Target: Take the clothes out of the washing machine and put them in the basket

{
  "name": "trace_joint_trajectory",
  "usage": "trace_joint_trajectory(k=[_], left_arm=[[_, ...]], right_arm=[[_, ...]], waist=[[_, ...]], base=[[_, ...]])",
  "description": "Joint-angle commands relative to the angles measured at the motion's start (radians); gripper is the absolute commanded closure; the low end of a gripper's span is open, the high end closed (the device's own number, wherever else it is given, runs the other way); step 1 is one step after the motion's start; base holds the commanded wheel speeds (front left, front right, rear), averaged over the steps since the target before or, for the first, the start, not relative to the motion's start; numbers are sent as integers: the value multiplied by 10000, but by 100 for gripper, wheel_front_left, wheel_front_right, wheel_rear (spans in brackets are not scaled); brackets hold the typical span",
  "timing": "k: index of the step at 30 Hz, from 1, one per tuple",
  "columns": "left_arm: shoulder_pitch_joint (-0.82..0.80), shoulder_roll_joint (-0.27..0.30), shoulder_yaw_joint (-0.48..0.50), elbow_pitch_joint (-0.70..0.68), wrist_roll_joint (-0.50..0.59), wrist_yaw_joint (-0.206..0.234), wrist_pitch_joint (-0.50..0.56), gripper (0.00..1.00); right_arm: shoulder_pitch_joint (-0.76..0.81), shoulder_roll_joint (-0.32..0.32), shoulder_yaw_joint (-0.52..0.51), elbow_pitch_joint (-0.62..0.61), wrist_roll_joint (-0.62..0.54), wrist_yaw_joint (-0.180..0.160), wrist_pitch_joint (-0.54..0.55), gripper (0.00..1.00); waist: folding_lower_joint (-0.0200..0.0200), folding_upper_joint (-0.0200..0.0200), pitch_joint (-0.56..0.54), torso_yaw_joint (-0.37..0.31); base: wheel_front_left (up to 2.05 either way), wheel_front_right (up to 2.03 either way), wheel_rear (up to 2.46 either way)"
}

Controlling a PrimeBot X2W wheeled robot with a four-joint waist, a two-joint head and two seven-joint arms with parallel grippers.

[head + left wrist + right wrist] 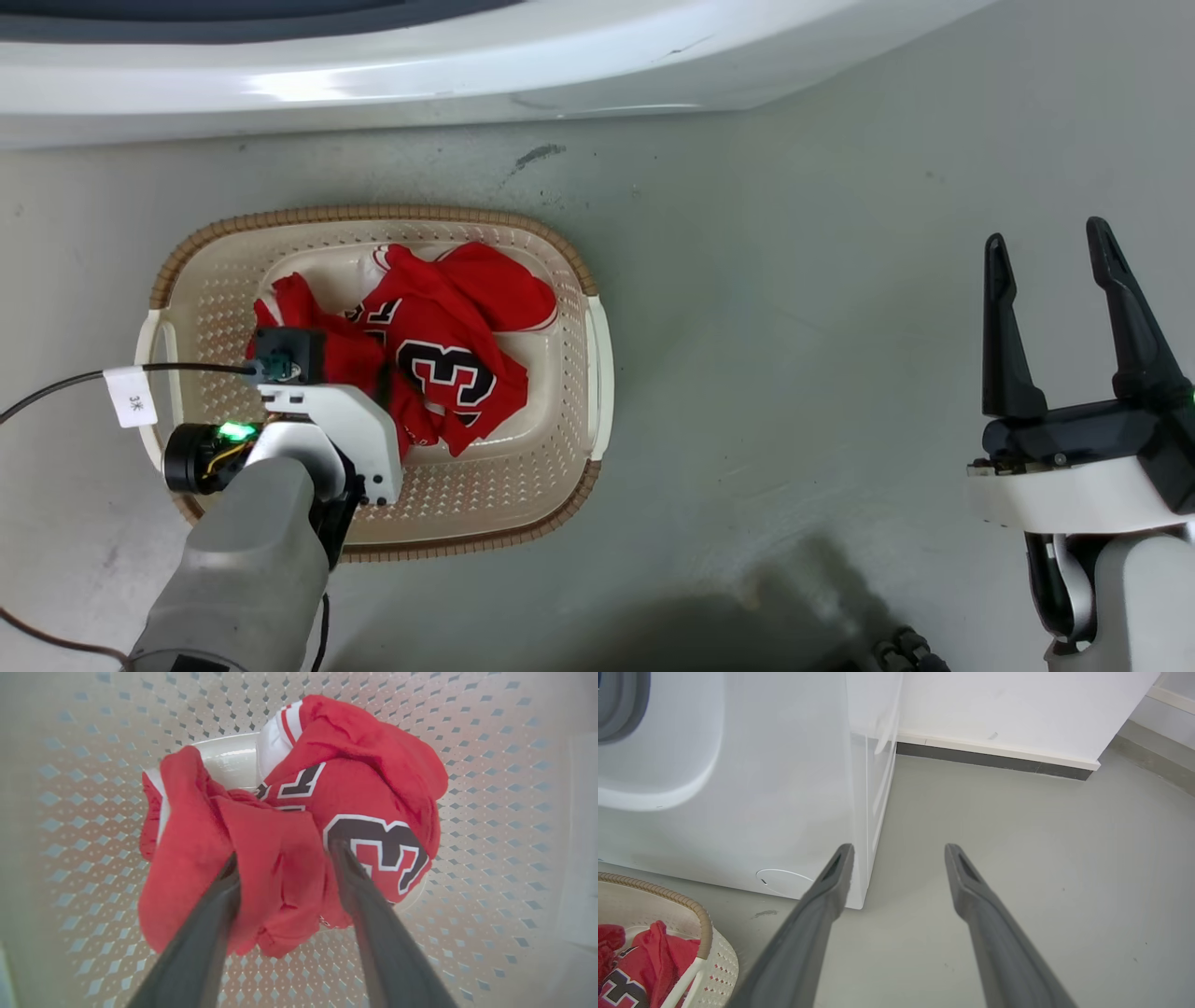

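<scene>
My L hand (282, 858) is down in the basket (569, 257), released, fingers (210, 914) spread either side of a plain red fold. The clothes (448, 327) both lie in it, jersey (439, 364) w/ number up. Washer (373, 84) just behind. R hand (1047, 238) open, empty, above the floor (794, 373).

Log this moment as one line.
left end effector: open, straddling clothes | right end effector: open, empty | clothes: in basket
</scene>
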Motion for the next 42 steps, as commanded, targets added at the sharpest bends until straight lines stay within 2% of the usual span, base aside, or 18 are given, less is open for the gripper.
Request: trace_joint_trajectory(k=[1, 9, 15, 22, 30, 35, 42], left_arm=[[155, 30, -72, 64, 64, 52, -124, 0], [779, 246, -20, -455, 130, -57, -546, 0], [1983, 635, 665, -2846, 496, 150, -544, 0], [3683, 678, 2029, -5898, 1204, 402, -547, 0], [5558, 405, 3211, -8861, 2367, 727, -548, 0], [7035, -3, 3882, -10676, 3008, 979, -548, 0], [8715, -727, 4511, -12140, 3725, 1161, -549, 0]], right_arm=[[-156, 6, 27, 47, 127, -11, -20, 0], [-196, 5, 165, 626, 250, -11, -20, 0], [141, 5, 74, 1198, 165, -11, -20, 0], [613, 6, -47, 1656, 86, -11, -20, 0], [1225, 3, -3, 1855, 45, -11, -20, 0], [1807, 5, -22, 1909, 160, -11, -20, 0], [2394, 3, -59, 1870, 430, -11, -20, 0]], waist=[[-1, 0, -213, -27], [-1, 0, -1835, -13], [-1, 0, -3597, 88], [-1, 0, -5423, 320], [-1, 0, -6841, 520], [-1, 0, -7652, 598], [-1, 0, -8226, 613]], base=[[0, 0, 0], [0, 0, 0], [0, 0, 0], [0, 0, 0], [0, 0, 0], [0, 0, 0], [0, 0, 0]])
